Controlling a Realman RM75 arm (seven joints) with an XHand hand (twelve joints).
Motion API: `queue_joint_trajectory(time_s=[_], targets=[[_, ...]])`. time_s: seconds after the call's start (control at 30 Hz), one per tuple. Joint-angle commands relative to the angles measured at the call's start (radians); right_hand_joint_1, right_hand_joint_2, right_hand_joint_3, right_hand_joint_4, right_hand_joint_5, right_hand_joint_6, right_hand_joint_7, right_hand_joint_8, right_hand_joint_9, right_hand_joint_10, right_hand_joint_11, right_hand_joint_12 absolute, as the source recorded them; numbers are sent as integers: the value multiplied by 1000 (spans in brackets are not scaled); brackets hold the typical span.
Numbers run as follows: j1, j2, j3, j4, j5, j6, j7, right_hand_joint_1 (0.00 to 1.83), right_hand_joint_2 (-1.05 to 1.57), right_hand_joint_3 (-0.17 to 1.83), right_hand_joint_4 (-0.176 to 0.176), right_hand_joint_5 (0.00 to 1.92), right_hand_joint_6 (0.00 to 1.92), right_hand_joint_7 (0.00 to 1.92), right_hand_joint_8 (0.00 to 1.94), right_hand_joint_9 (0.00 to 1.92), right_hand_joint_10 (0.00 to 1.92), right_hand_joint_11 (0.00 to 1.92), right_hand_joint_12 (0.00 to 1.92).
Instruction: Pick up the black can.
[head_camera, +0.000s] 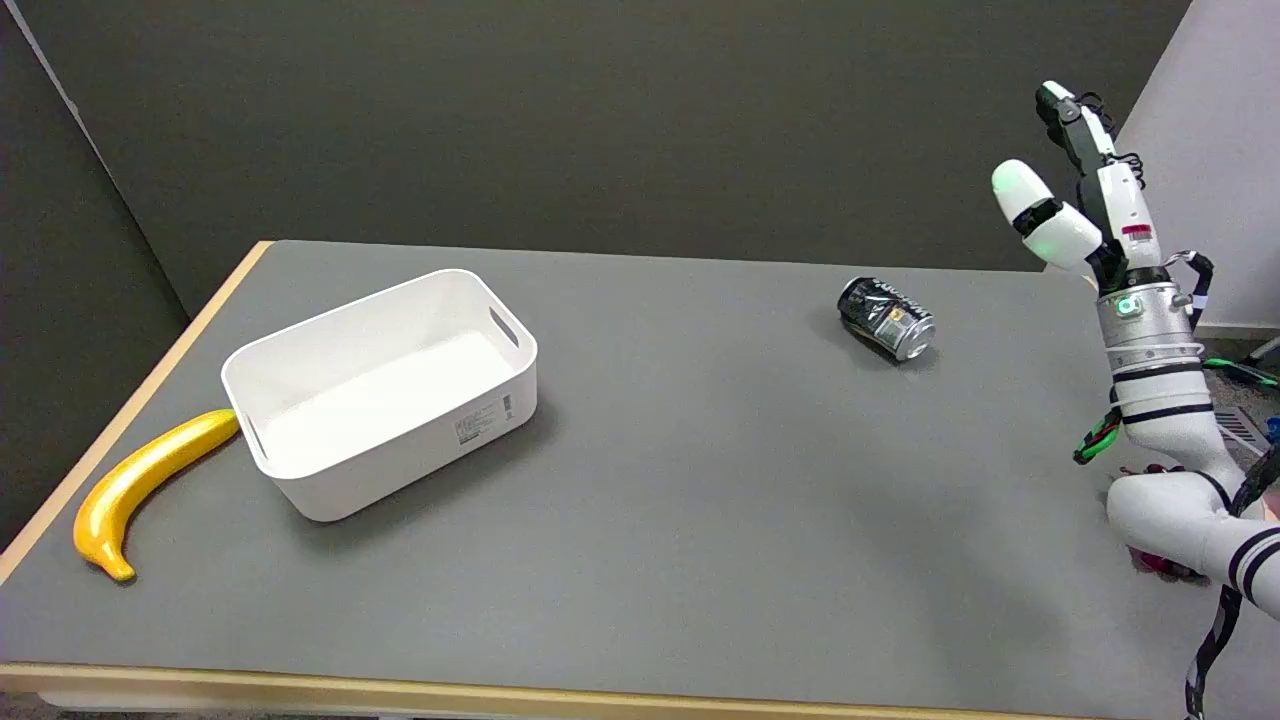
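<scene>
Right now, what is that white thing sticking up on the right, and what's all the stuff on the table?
That is a robot's right arm, ending in its right hand, a black-and-white hand with fingers like yours. It is raised in the air and holds nothing. The picture comes from a camera above the table's near side, looking down. On the grey table lie a dented black can on its side, an empty white bin and a yellow banana. The robot is meant to pick up the can.

A black can (886, 317) with silver end, a white bin (385, 388), a yellow banana (146, 487), grey table (700, 500) are seen.
</scene>
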Motion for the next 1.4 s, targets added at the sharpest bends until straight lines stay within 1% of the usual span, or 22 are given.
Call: queue_joint_trajectory(time_s=[0.03,0.07,0.17,0.3,0.33,0.4,0.43,0.6,0.7,0.8,0.87,0.93,1.0,1.07,1.1,1.13,1.17,1.23,1.27,1.3,1.37,1.4], targets=[[19,12,4,6,-99,-87,16,276,712,773,-29,113,308,168,266,-1,536,-1,637],[17,12,5,14,-110,-103,16,281,711,772,-31,112,307,166,267,-1,534,-1,631],[9,18,6,53,-183,-211,13,274,619,936,-49,83,361,128,340,4,490,-1,582],[17,20,1,114,-378,-467,-3,295,614,928,-87,87,380,124,354,0,482,-1,551],[17,17,0,123,-402,-503,-10,298,614,927,-90,87,382,123,355,-1,481,-1,552],[25,1,-3,155,-475,-637,-41,315,650,842,-113,103,360,138,329,-1,488,-1,577],[27,-7,-1,163,-491,-678,-50,331,689,756,-133,120,336,154,301,-1,497,-1,602],[83,-105,6,182,-544,-957,-183,336,686,745,-176,122,360,158,314,-1,503,-1,660],[117,-143,7,179,-556,-1077,-229,333,686,733,-176,123,371,157,321,-1,487,-1,672],[152,-178,7,160,-616,-1178,-235,307,603,904,-176,86,458,114,410,-1,443,-1,673],[172,-201,13,162,-675,-1253,-227,328,686,707,-176,108,378,128,332,-1,373,-1,680],[179,-203,19,174,-706,-1297,-224,327,686,704,-176,101,378,119,332,-1,346,-1,678],[179,-203,35,193,-737,-1331,-218,314,578,891,-176,37,433,37,401,-1,218,-1,613],[174,-203,84,237,-807,-1357,-163,304,581,893,-176,36,425,40,396,-1,188,-1,597],[172,-203,102,251,-833,-1360,-142,395,593,926,-176,36,402,35,369,-1,153,-1,556],[166,-203,139,286,-897,-1361,-93,517,608,969,-176,36,373,29,335,-1,110,-1,504],[162,-203,155,306,-930,-1363,-68,451,621,921,-176,34,350,23,318,-1,91,-1,487],[143,-203,205,398,-1074,-1365,26,307,646,820,-176,29,304,12,283,-1,52,-1,456],[137,-203,215,425,-1118,-1367,41,433,664,929,-176,45,223,27,206,-1,18,-1,423],[128,-203,225,473,-1202,-1369,85,506,672,991,-176,54,178,35,165,-1,0,-1,404],[115,-203,230,530,-1300,-1384,146,508,670,991,-176,55,170,36,167,-1,1,-1,397],[110,-203,232,556,-1381,-1398,188,507,672,993,-176,56,173,37,185,0,7,-1,396]])
